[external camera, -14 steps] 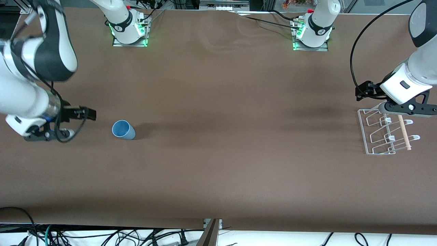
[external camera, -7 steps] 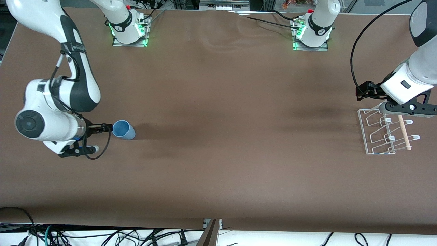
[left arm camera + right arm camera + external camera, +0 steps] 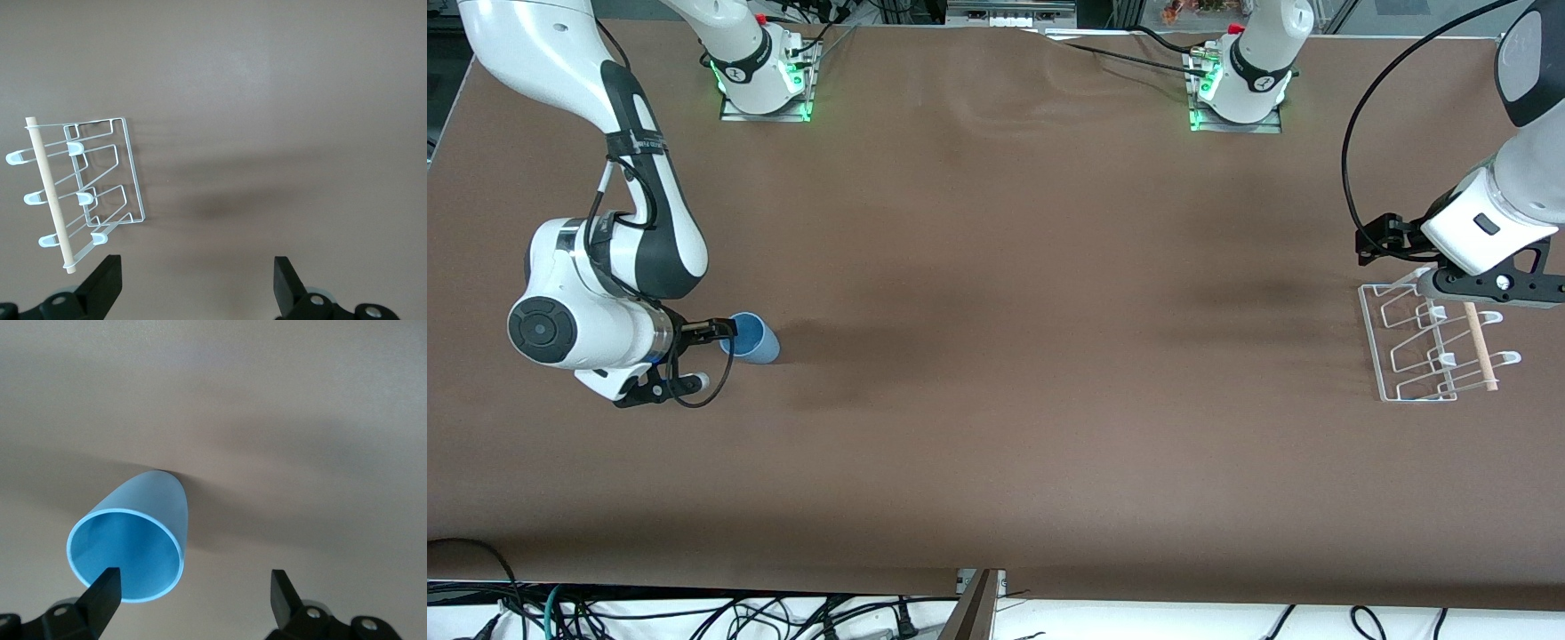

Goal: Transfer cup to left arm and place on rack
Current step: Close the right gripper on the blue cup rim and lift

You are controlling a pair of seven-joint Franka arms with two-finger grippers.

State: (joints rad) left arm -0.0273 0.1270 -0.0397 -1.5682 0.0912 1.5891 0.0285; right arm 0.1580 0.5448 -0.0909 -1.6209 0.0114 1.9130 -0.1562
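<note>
The light-blue cup point(image 3: 754, 341) stands upright, mouth up, on the brown table toward the right arm's end. My right gripper point(image 3: 671, 387) hangs low beside it, open and holding nothing. In the right wrist view one black finger point(image 3: 103, 590) overlaps the rim of the cup point(image 3: 133, 533); the cup is off to one side of the right gripper point(image 3: 193, 590), not between its fingers. The white wire rack point(image 3: 1432, 342) sits at the left arm's end. My left gripper point(image 3: 1489, 286) waits above the rack's edge, open and empty, also seen as the left gripper point(image 3: 198, 280) beside the rack point(image 3: 100, 193).
A light wooden dowel point(image 3: 1479, 345) runs along one side of the rack. The two arm bases point(image 3: 763, 80) point(image 3: 1238, 89) stand at the table's edge farthest from the front camera. Loose cables point(image 3: 694, 618) lie below the near edge.
My right arm has swung in from the right arm's end of the table and brought its gripper down beside the cup. The cup, rack and left arm have not moved.
</note>
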